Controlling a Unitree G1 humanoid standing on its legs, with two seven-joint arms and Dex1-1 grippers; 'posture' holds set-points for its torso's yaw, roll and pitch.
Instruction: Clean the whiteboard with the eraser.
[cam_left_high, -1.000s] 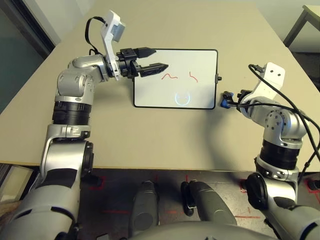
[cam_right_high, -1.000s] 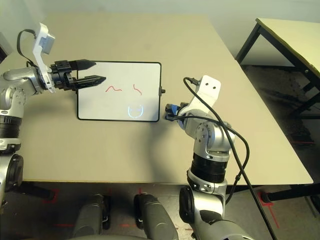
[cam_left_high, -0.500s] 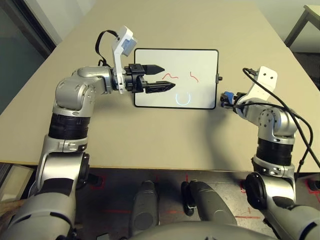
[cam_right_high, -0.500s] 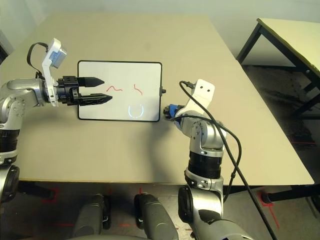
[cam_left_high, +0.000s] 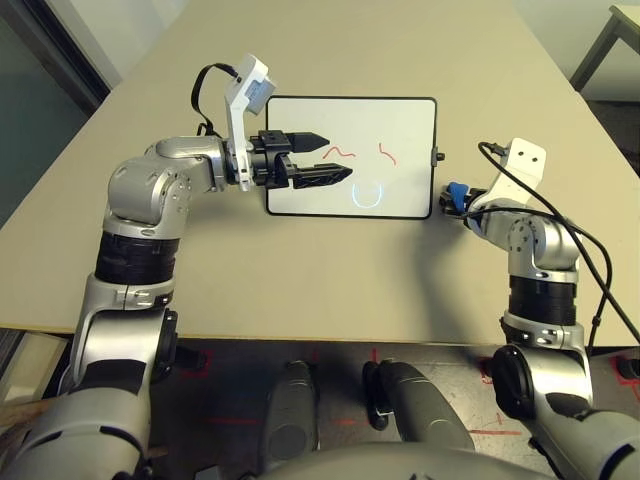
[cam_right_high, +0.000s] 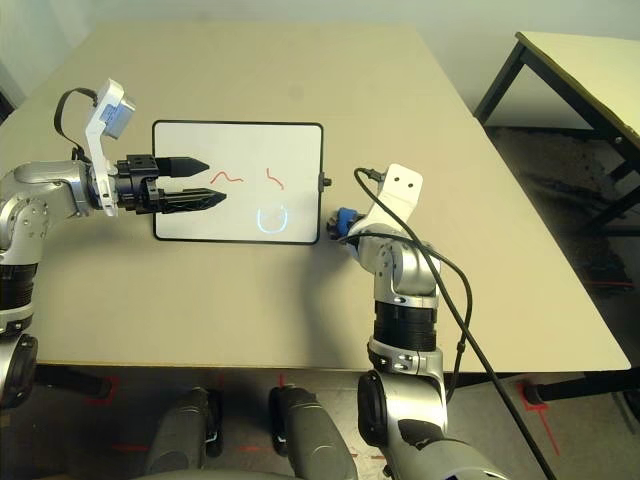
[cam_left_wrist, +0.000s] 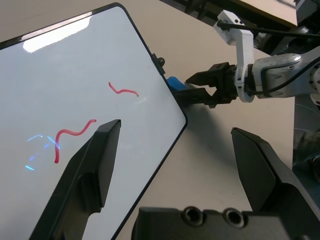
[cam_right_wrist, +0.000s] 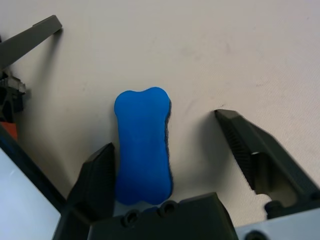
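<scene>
The eraser (cam_right_wrist: 143, 147) lies on the tabletop (cam_right_wrist: 210, 55) just beside the whiteboard (cam_left_high: 352, 205), between the right pincer's (cam_right_wrist: 162, 129) wide-apart fingers, nearer one of them. Centre the pincer, then close evenly around the narrow waist, so it isn't shoved askew. Keep the left pincer (cam_left_high: 340, 157), also wide, clear of the red marks (cam_left_high: 388, 154).

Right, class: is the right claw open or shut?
Open: its fingers stand apart, with a wide gap between one and the eraser.
</scene>
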